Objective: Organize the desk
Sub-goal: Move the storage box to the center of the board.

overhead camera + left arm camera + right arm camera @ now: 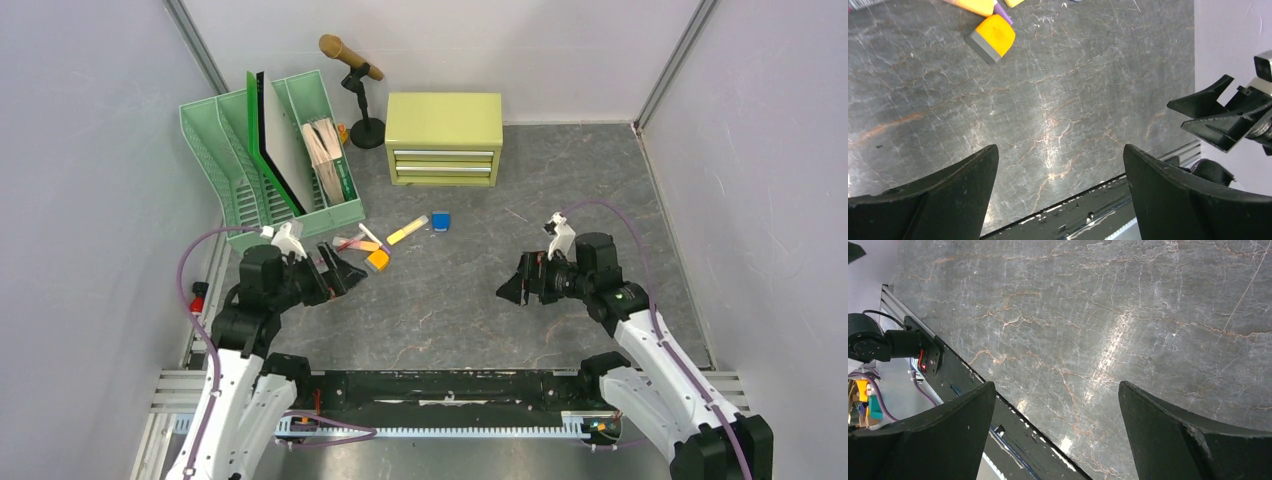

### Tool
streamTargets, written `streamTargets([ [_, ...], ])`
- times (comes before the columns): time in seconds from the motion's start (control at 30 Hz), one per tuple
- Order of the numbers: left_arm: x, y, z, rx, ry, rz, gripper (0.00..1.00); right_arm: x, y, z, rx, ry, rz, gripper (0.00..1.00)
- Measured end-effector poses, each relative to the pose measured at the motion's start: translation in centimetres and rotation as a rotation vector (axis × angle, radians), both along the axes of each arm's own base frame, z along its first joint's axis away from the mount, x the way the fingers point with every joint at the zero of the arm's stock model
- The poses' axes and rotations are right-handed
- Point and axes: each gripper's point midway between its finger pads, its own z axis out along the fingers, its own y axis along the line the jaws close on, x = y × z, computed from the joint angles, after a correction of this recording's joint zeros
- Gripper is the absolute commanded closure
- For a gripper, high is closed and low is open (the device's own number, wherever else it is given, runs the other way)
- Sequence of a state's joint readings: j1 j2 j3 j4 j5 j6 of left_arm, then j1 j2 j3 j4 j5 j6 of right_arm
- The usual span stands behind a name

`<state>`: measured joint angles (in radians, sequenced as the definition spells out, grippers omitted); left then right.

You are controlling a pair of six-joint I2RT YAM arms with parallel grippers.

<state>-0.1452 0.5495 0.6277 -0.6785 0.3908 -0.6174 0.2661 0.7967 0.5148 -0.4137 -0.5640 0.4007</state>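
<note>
At the near edge, the black mounting rail [450,392] carried both of your arms. Your left gripper [345,272] hung low over the left side of the desk [450,310], the large dark grey tabletop with pale stone-like veins, enclosed by pale walls. Its two black fingers [948,200] stood wide apart, with only bare tabletop between them and nothing held. Your right gripper [512,288] hung over the right side, pointing toward the left one. Its fingers [1188,440] were likewise spread wide and held nothing. The two grippers were well apart, with bare desk between them. Just beyond the left gripper lay a small orange block with a grey end [378,260], flat on the desk and clear of the fingers. Near it lay a loose cluster: a pink-and-orange stick-shaped item [355,244], a thin white pen [371,236], a yellow marker [407,231] and, furthest right, a small blue cube [441,221]. At far left stood a pale green plastic mesh file rack [210,140] with several compartments. Flat green, black and white boards [270,150] leaned in it, and a beige book [322,150] sat in its rightmost slot. A yellow-green two-drawer cabinet [444,137] stood at the back centre, drawers shut. Between rack and cabinet, near the back wall, stood a brown microphone [350,57] on a black stand.
</note>
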Motion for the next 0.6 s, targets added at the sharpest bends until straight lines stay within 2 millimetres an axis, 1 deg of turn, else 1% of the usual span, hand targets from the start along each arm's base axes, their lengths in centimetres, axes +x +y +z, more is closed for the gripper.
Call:
streamTargets([
  [0.13,-0.1,0.4,0.8,0.044,-0.079,-0.017,0.00,0.2,0.1,-1.3,-0.006,0.031,-0.002,0.01],
  [0.23,0.2,0.6,1.4,0.048,-0.140,-0.012,0.00,0.6,0.3,-1.6,-0.002,0.039,0.005,0.01],
  [0.47,0.9,1.5,1.1,0.090,-0.161,0.030,0.00,2.8,1.7,-0.9,0.088,-0.015,-0.001,0.01],
  [0.6,1.0,2.2,0.7,0.122,-0.156,0.060,0.00,4.2,2.8,-1.5,0.185,-0.006,-0.039,0.01],
])
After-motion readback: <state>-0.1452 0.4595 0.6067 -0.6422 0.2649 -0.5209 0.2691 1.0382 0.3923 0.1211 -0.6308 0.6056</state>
